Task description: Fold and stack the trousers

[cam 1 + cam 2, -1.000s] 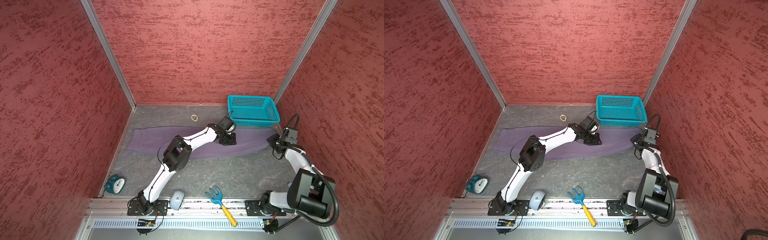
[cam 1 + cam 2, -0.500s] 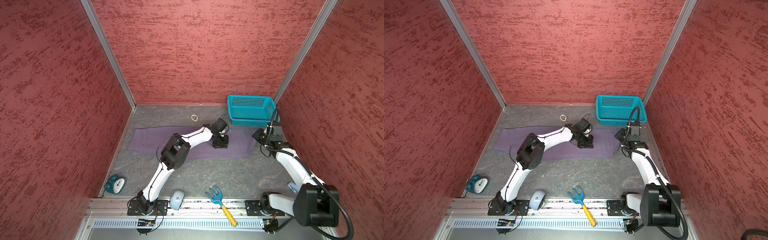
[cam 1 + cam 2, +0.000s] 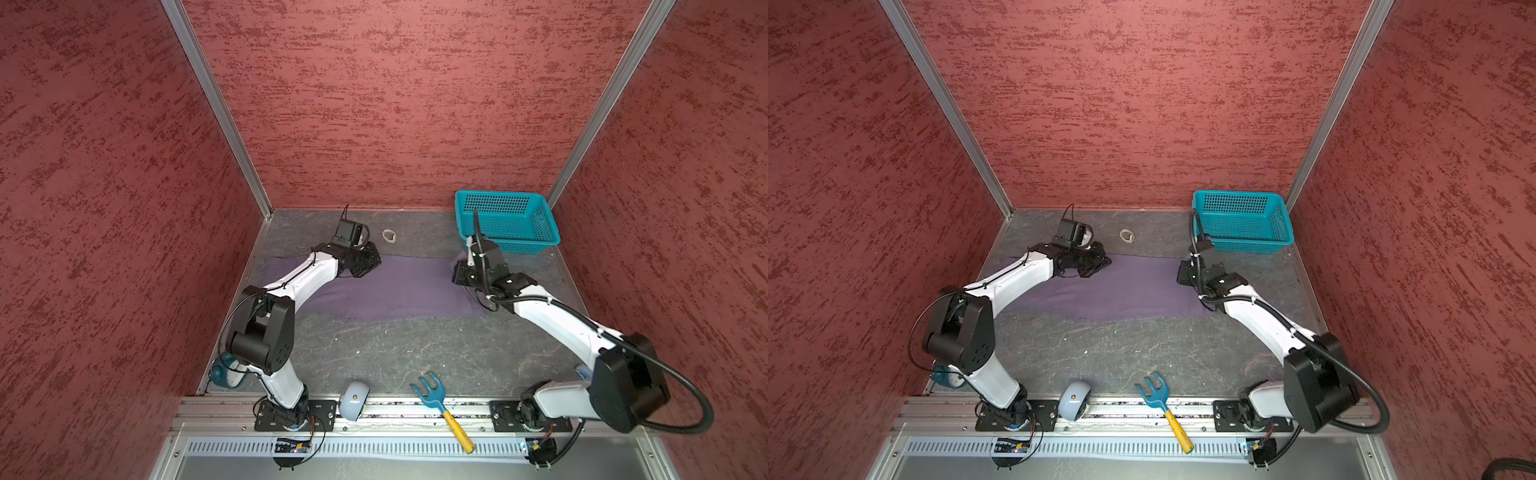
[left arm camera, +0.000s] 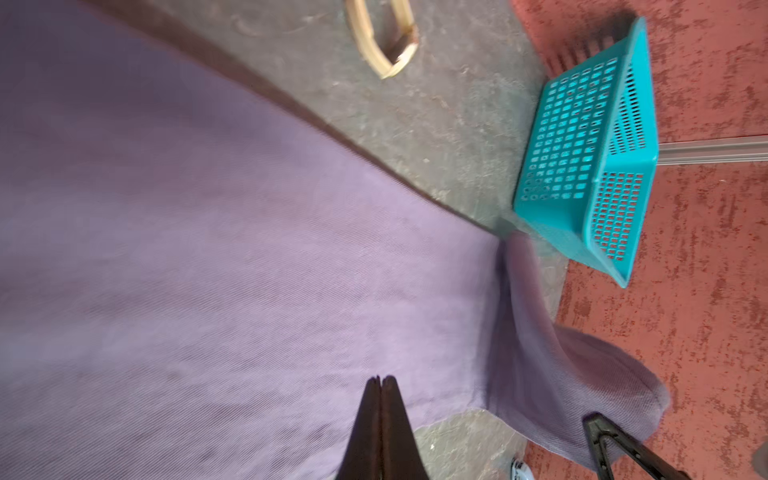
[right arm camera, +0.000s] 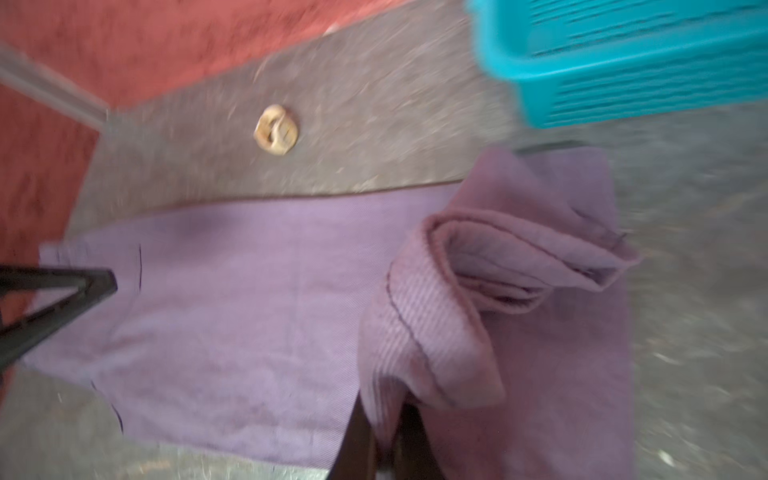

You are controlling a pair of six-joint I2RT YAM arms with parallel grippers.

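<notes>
The purple trousers (image 3: 395, 291) (image 3: 1125, 293) lie flat in a long band across the far half of the table. My left gripper (image 3: 369, 266) (image 3: 1101, 263) is moving well above their far edge, left of the middle. Its fingers are pressed together with nothing between them (image 4: 380, 379). My right gripper (image 3: 457, 275) (image 3: 1182, 274) is shut on the trousers' right end (image 5: 436, 332). That end is lifted and curled back over the flat cloth. Cloth fills the gap between the right fingers (image 5: 384, 419).
A teal basket (image 3: 509, 243) (image 3: 1241, 245) stands at the back right corner, just behind the right gripper. A beige ring (image 3: 389, 236) lies behind the trousers. Near the front rail lie a blue rake (image 3: 432, 388), a grey-blue mouse (image 3: 351, 401) and a teal clock (image 3: 224, 374).
The right gripper has carried the trousers' right end leftward, shortening the band. The left gripper has moved left above the far edge and its fingers have come together.
</notes>
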